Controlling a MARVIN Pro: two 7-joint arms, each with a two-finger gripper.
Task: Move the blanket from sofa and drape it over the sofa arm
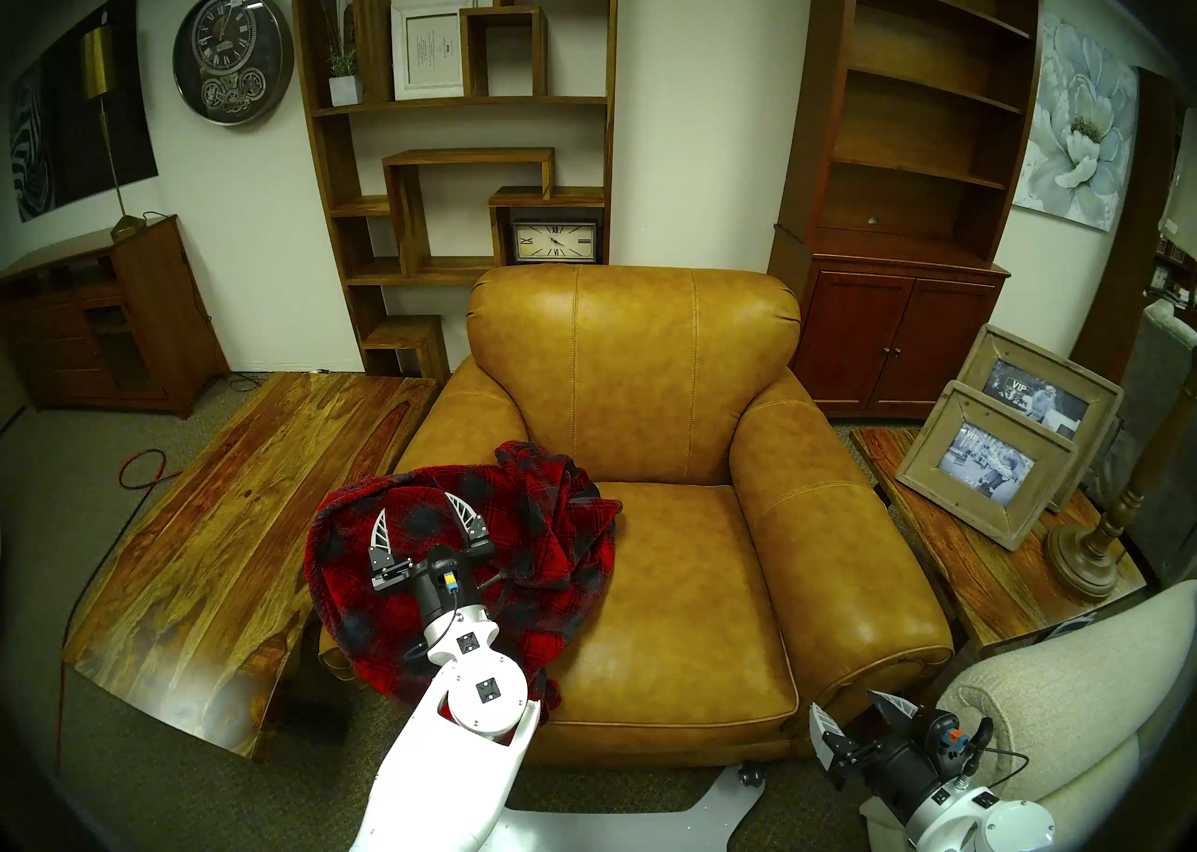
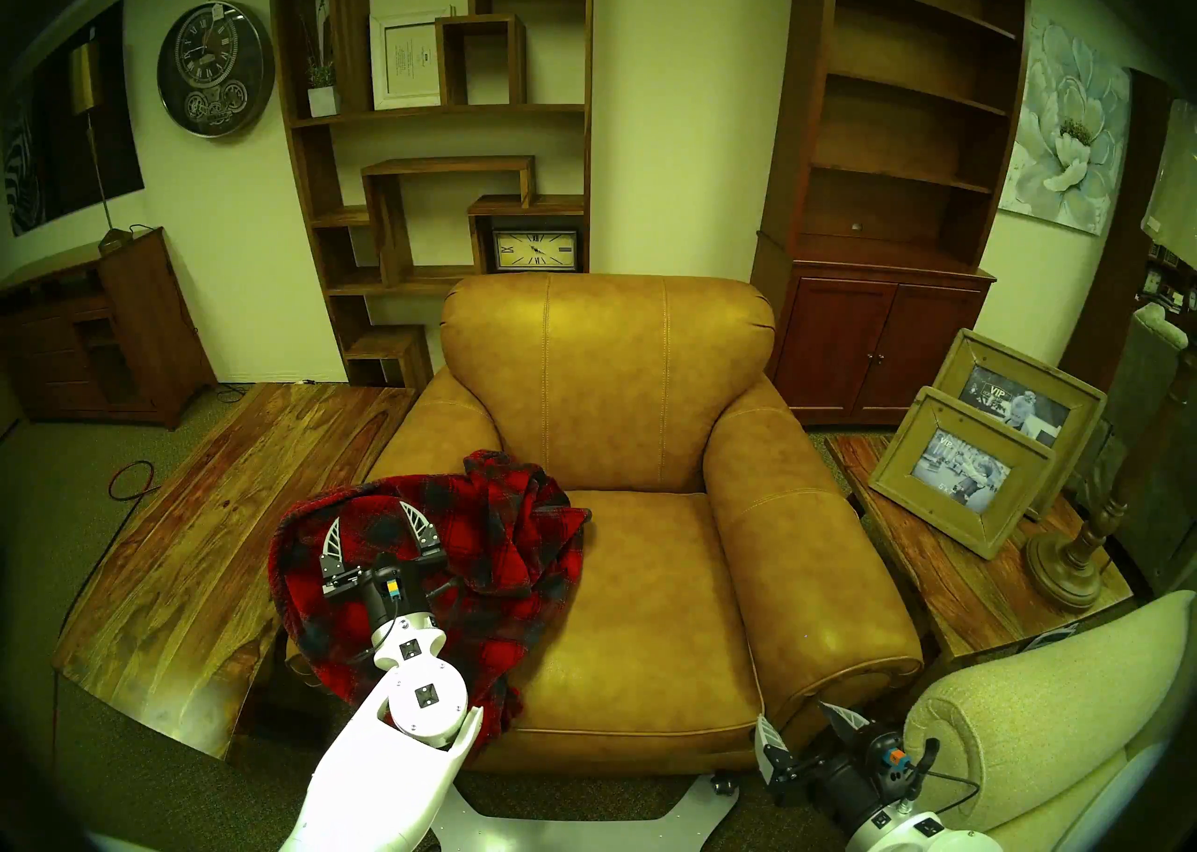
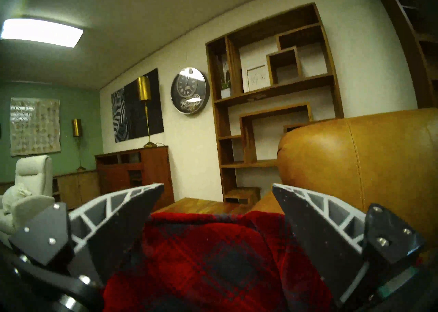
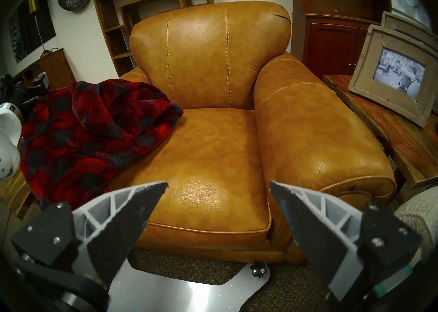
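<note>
Blanket lies bunched over the sofa arm, one fold trailing rightward onto the seat of the sofa. Left gripper hovers directly above it, fingers spread and empty; judged the nearer arm. Right gripper waits well apart at the sofa's front right corner, fingers likewise spread, holding nothing.

The left arm reached in from 6 o'clock of the head view toward 12, its white wrist tilted forward. The left gripper stood with jaws spread wide, fingertips pointing to 12, nothing between them. The right gripper sat low at 5 o'clock, jaws likewise parted and empty, aimed toward 11.
</note>
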